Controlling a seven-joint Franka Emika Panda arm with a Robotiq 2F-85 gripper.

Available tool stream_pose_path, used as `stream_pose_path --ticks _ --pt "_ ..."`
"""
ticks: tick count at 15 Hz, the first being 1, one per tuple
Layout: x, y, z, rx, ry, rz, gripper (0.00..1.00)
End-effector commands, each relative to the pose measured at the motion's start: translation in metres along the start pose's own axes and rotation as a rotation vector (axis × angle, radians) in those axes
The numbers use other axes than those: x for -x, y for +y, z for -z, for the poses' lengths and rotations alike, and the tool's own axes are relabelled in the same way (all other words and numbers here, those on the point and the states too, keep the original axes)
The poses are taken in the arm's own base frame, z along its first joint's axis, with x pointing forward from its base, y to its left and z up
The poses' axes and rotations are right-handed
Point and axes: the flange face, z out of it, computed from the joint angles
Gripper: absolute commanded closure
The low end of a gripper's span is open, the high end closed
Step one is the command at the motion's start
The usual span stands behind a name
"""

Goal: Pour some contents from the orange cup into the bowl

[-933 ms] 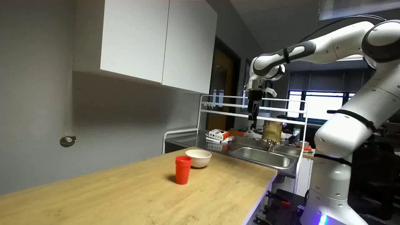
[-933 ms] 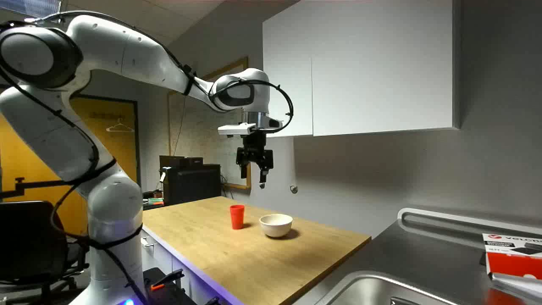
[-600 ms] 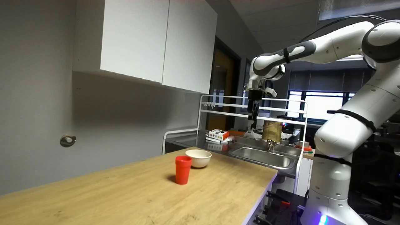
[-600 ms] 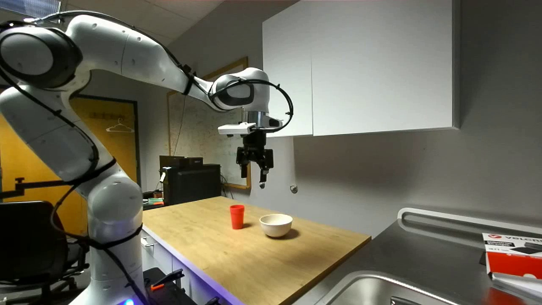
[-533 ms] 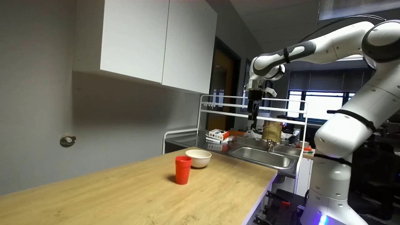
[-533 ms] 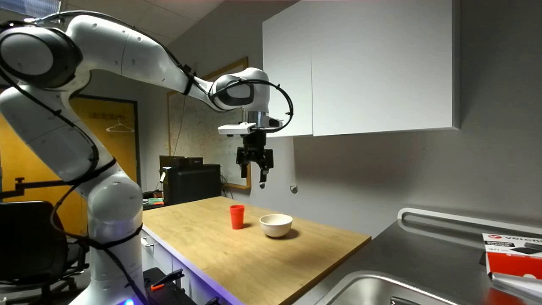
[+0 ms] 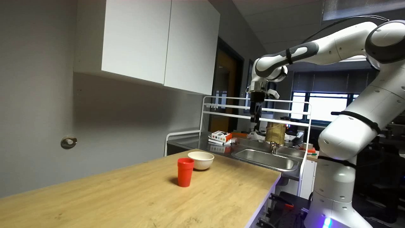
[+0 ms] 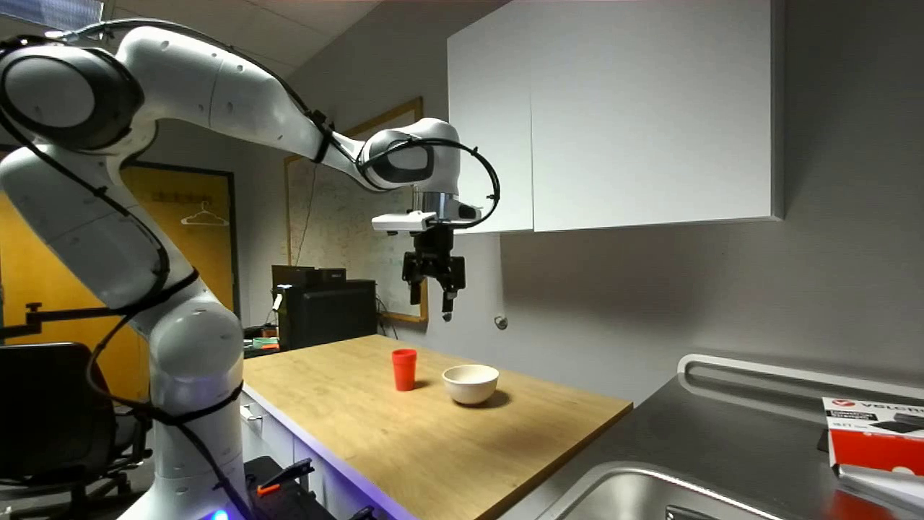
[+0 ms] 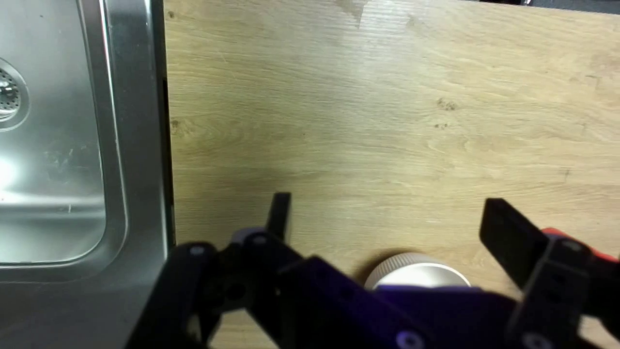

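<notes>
The red-orange cup (image 7: 185, 173) stands upright on the wooden counter in both exterior views (image 8: 404, 370); what is inside it cannot be seen. The cream-white bowl (image 7: 202, 161) stands close to the cup, also in both exterior views (image 8: 471, 386). My gripper (image 8: 432, 307) points down, open and empty, well above the counter. In the wrist view my fingers (image 9: 387, 198) are wide apart with nothing between them. The bowl's ribbed side and rim (image 9: 419, 274) show past the gripper body, which hides the rest. Only a red sliver of the cup (image 9: 605, 255) shows behind the right finger.
A metal sink (image 7: 265, 158) adjoins the wooden counter (image 7: 142, 196), with a white rack (image 7: 308, 136) around it. A white wall cabinet (image 8: 635, 115) hangs above the counter's wall side. A red-and-white box (image 8: 877, 437) lies on the metal top.
The arm and gripper have shifted only very slightly, a little left in an exterior view. The cup and bowl have not moved, and the gripper stays open.
</notes>
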Motion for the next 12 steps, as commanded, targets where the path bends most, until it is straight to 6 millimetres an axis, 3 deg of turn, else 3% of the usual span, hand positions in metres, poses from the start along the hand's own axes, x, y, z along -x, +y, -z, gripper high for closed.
stream_pose_path --ticks 1,5,12 --pt "-0.022 -0.02 -0.011 -0.005 -0.03 0.02 0.0" --pt "-0.051 -0.063 -0.029 0.014 -0.074 0.091 0.0" --pt "-0.109 -0.165 -0.07 0.076 -0.138 0.253 0.0"
